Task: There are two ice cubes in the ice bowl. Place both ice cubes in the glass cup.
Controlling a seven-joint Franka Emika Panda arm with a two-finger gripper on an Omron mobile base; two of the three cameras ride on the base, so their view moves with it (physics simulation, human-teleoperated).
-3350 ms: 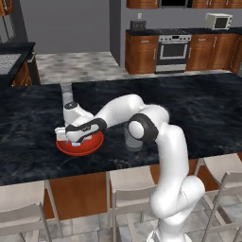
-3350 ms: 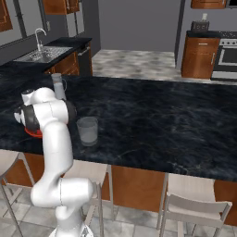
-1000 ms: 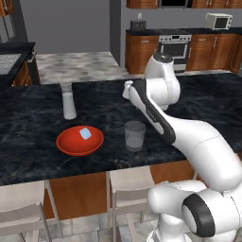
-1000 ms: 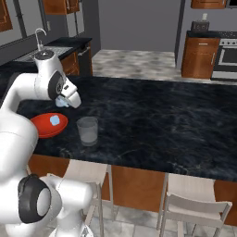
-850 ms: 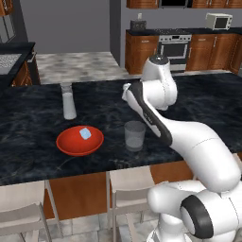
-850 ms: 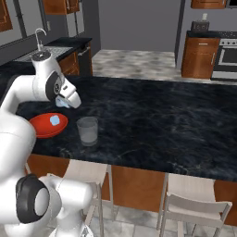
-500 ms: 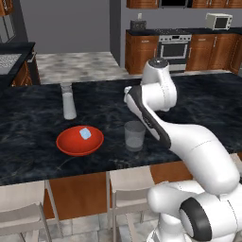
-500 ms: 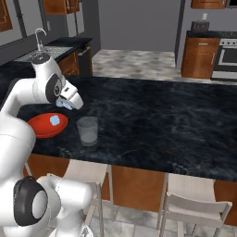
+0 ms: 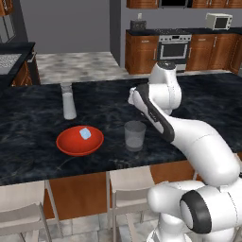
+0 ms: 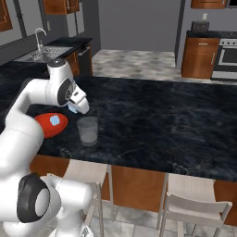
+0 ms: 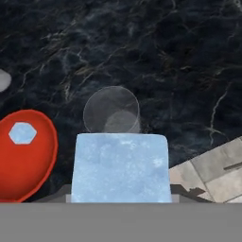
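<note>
Above the glass cup [image 11: 111,111], the claw [image 10: 74,109] grips one ice cube [image 11: 121,168]. Beside it, the other cube [image 9: 85,133] lies in the ice bowl [image 9: 71,144].

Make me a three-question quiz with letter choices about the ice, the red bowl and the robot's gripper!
1. Where does the clear grey glass tumbler stand?
A. on the black marble counter
B. inside the bowl
C. on a stool
2. How many pale blue ice cubes lie in the shallow red-orange bowl?
A. none
B. one
C. three
3. What is the gripper doing?
A. hanging open
B. gripping the bowl
C. holding an ice cube

Answers: 1 A, the tumbler stands on the counter beside the bowl. 2 B, one cube lies there. 3 C, the hand view shows a cube clamped above the tumbler.
</note>
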